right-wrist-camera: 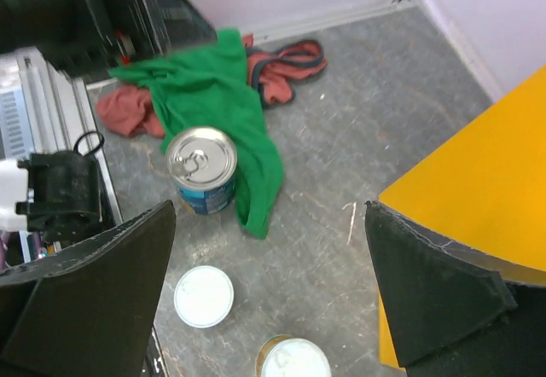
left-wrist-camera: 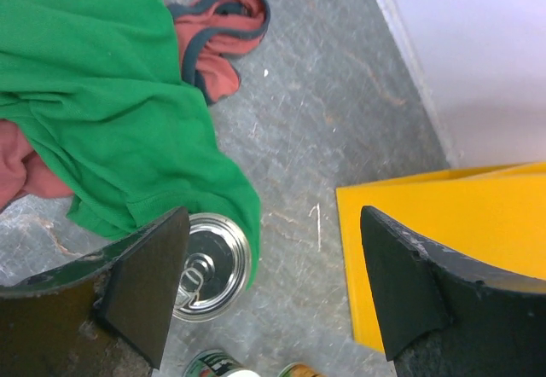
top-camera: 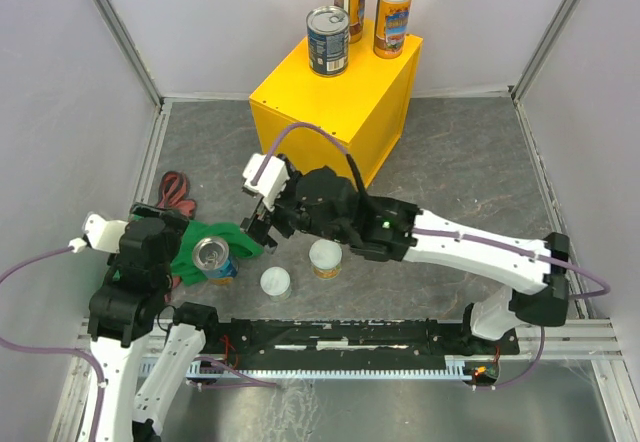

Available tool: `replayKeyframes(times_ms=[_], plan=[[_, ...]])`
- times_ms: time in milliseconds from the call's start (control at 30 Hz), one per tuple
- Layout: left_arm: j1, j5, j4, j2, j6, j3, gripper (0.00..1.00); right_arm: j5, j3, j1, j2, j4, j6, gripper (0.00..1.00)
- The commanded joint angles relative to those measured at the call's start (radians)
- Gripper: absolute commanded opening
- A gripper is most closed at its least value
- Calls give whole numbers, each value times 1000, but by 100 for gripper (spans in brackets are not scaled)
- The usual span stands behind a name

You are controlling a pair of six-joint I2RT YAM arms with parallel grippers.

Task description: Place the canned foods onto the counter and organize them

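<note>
The yellow counter (top-camera: pixel 335 97) stands at the back. On its top are a blue-labelled can (top-camera: pixel 328 40) and two tall orange-labelled cans (top-camera: pixel 350 0) (top-camera: pixel 392 17). A second blue-labelled can (top-camera: pixel 213 258) (right-wrist-camera: pixel 201 171) (left-wrist-camera: pixel 209 266) stands on the floor against the green cloth (top-camera: pixel 190 257). Two short white-lidded cans (top-camera: pixel 275 281) (top-camera: pixel 326 258) stand to its right, and show in the right wrist view (right-wrist-camera: pixel 203 296) (right-wrist-camera: pixel 294 360). My right gripper (top-camera: pixel 262 224) (right-wrist-camera: pixel 269 283) is open and empty above the floor between the cans and the counter. My left gripper (top-camera: pixel 170 232) (left-wrist-camera: pixel 273 283) is open and empty above the cloth.
A red cloth (top-camera: pixel 177 190) (left-wrist-camera: pixel 223 27) lies behind the green cloth (left-wrist-camera: pixel 111 113). Grey walls close in the floor on three sides. The black rail (top-camera: pixel 340 337) with the arm bases runs along the near edge.
</note>
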Motion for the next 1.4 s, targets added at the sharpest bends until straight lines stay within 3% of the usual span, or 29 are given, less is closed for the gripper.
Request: replayKeyframes(times_ms=[0, 333, 767, 1367], plan=[[-3, -102, -72, 11, -133, 92, 87, -57, -61, 2, 72, 96, 54, 99], [-4, -82, -136, -2, -148, 202, 87, -183, -68, 2, 295, 208, 108, 99], [-3, -60, -163, -46, -158, 201, 87, -279, 32, 2, 503, 224, 110, 99], [-10, -23, -67, -68, -84, 174, 87, -244, 137, -7, 648, 273, 73, 99]])
